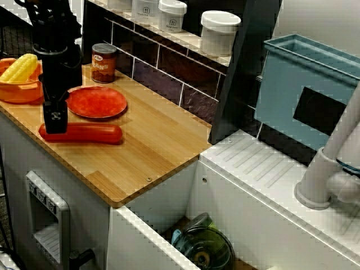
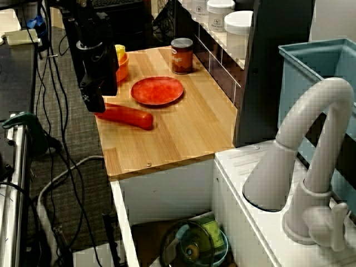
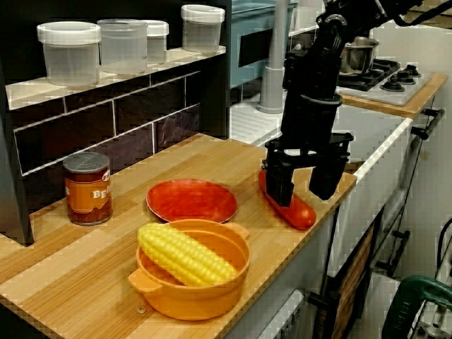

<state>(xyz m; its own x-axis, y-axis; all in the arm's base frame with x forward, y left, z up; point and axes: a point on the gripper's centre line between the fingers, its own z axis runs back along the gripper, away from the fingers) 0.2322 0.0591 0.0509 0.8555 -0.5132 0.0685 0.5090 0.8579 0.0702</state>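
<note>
My black gripper (image 3: 302, 189) is down at the counter's front edge, open, its two fingers (image 3: 279, 185) standing wide apart over one end of a red sausage (image 3: 295, 210). That sausage (image 1: 90, 133) lies flat on the wooden counter (image 1: 157, 146), just in front of a red plate (image 1: 97, 102). In the view from above, the gripper (image 1: 55, 125) hides the sausage's left end. The view from the sink side shows the gripper (image 2: 93, 104) at the counter's outer edge with the sausage (image 2: 129, 116) reaching out from under it. I cannot tell whether the fingers touch it.
An orange bowl (image 3: 194, 282) holding a corn cob (image 3: 185, 253) sits at the counter's end. A can (image 1: 104, 63) stands by the tiled back wall, white jars (image 1: 219, 31) on the shelf above. Beyond are a sink (image 2: 194, 245) with dishes, a faucet (image 2: 311, 144) and a blue rack (image 1: 309, 84).
</note>
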